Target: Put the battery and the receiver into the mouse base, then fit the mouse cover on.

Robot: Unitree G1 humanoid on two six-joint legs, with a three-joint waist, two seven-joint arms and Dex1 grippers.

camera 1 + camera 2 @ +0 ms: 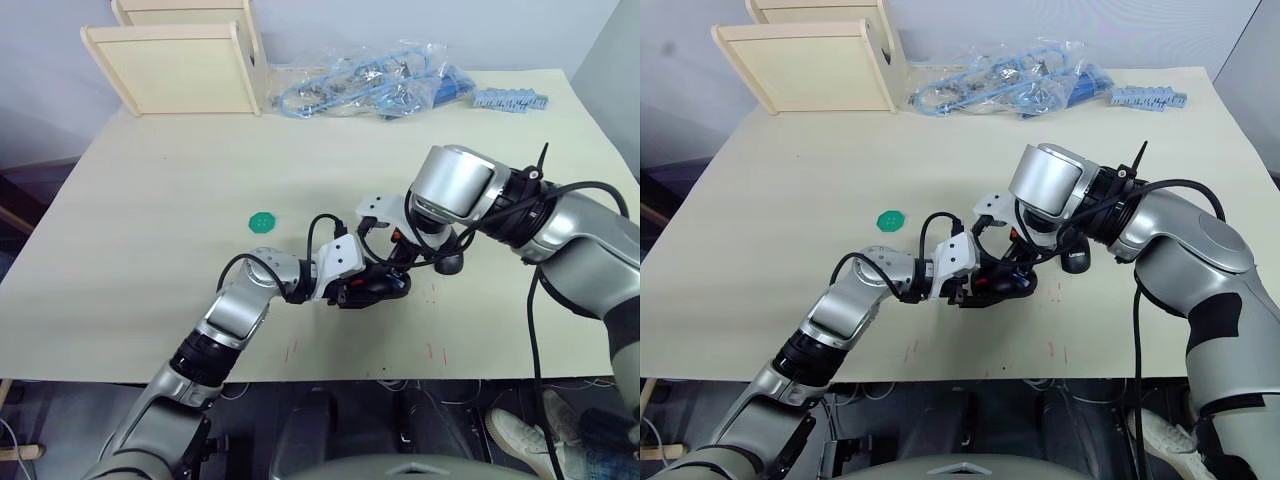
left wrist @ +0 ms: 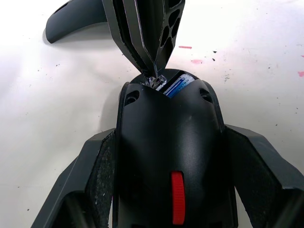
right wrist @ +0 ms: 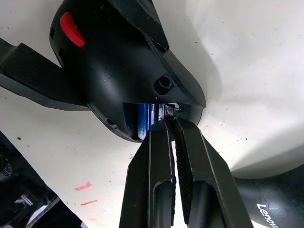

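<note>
My left gripper [image 2: 171, 142] is shut on the mouse base [image 2: 166, 128], a black shell with a red wheel, and holds it just above the table [image 1: 150, 250] near the front middle. The blue battery [image 2: 178, 85] lies inside the base's open compartment. My right gripper [image 3: 171, 121] is shut on the small metallic receiver [image 3: 168, 110], with its tips at the compartment's edge beside the battery [image 3: 145, 121]. The mouse cover [image 3: 270, 199], smooth black with white lettering, lies on the table just right of the base [image 1: 448, 263].
A flat green disc [image 1: 262, 221] lies left of the grippers. Two wooden trays [image 1: 185, 65] stand at the back left. A clear bag of blue cables [image 1: 370, 85] and blue parts [image 1: 510, 100] lie along the back edge.
</note>
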